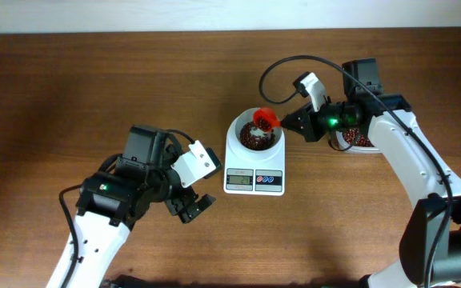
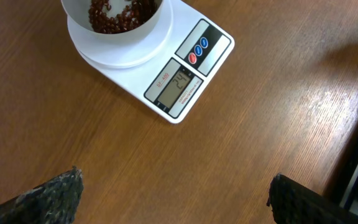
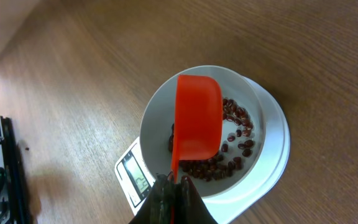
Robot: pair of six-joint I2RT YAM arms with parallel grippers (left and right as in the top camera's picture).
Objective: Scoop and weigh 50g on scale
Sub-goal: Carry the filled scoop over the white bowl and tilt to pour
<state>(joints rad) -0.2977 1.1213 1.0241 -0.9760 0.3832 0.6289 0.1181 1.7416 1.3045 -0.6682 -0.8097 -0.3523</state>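
Right gripper (image 1: 293,122) clamped shut on handle of red scoop (image 3: 197,121). Scoop sits tipped over bowl (image 3: 156,124) on scale (image 1: 254,181), mid table (image 1: 70,80). Beans (image 3: 236,138) lie loose in bowl bottom, partly under scoop. Left gripper (image 1: 194,206) has jaws wide apart, holds nothing, hovers over bare wood near scale's front-left corner, not touching it. Display reads 24.
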